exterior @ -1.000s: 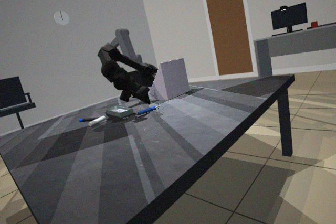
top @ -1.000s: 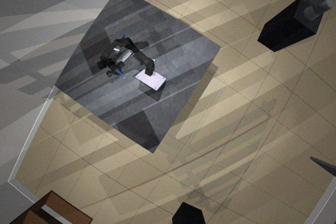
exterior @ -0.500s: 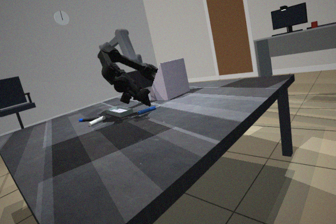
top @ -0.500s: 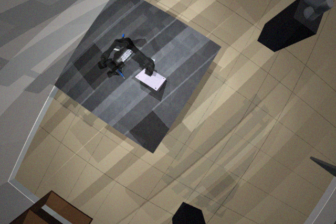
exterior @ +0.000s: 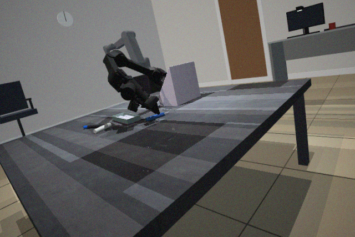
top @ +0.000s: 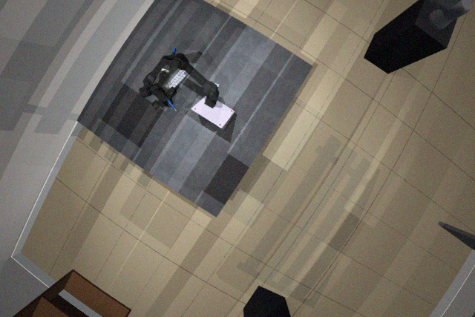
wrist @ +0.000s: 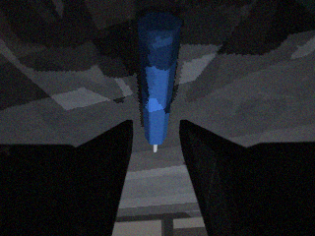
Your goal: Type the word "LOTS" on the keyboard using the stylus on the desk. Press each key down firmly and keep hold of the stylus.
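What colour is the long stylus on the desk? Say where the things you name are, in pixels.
The long stylus (top: 171,104) (exterior: 155,116) (wrist: 157,88) is blue, clearest in the wrist view.

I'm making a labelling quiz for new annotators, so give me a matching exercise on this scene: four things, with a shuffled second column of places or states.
Things:
1. Stylus
2. Tool
3. Keyboard
4. Wall clock

Places or states:
A. round, far from the desk
B. open, with a gap between its fingers
C. blue, with a thin pale tip
D. pale keys, under the arm

Right pairs: 1-C; 2-B; 3-D; 4-A
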Robot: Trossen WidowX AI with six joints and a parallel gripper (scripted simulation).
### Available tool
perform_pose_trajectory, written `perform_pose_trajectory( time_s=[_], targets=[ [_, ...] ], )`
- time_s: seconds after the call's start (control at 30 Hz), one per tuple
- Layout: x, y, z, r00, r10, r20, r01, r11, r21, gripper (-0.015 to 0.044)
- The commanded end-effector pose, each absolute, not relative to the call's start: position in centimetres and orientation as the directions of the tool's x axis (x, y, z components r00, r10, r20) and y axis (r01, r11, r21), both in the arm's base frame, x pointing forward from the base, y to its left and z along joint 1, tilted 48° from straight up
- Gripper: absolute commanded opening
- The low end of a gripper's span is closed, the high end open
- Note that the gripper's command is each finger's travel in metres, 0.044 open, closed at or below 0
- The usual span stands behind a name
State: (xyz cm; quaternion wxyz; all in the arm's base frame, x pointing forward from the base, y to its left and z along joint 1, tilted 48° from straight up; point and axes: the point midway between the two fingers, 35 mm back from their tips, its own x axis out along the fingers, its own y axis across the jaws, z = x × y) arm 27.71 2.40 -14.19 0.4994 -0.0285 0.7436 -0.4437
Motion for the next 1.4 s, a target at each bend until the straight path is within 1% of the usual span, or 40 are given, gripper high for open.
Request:
perform_pose_trajectory(
  time_s=[0.0, 0.53, 0.7, 0.8, 1.07, 1.37],
  targets=[
    [27.6, 2.1, -14.5, -0.500, -0.488, -0.715, 0.396, 0.606, -0.690, 0.0150],
    [27.6, 1.5, -15.0, -0.500, -0.488, -0.715, 0.396, 0.606, -0.691, 0.0150],
    [27.6, 1.6, -14.9, -0.501, -0.486, -0.716, 0.400, 0.604, -0.689, 0.0019],
    [27.6, 1.6, -14.9, -0.501, -0.486, -0.716, 0.400, 0.604, -0.689, 0.0000],
    [27.7, 1.9, -14.6, -0.501, -0.486, -0.717, 0.400, 0.604, -0.689, 0.0000],
    [27.9, 5.4, -11.5, -0.501, -0.484, -0.718, 0.400, 0.606, -0.688, 0.0000]
  ],
)
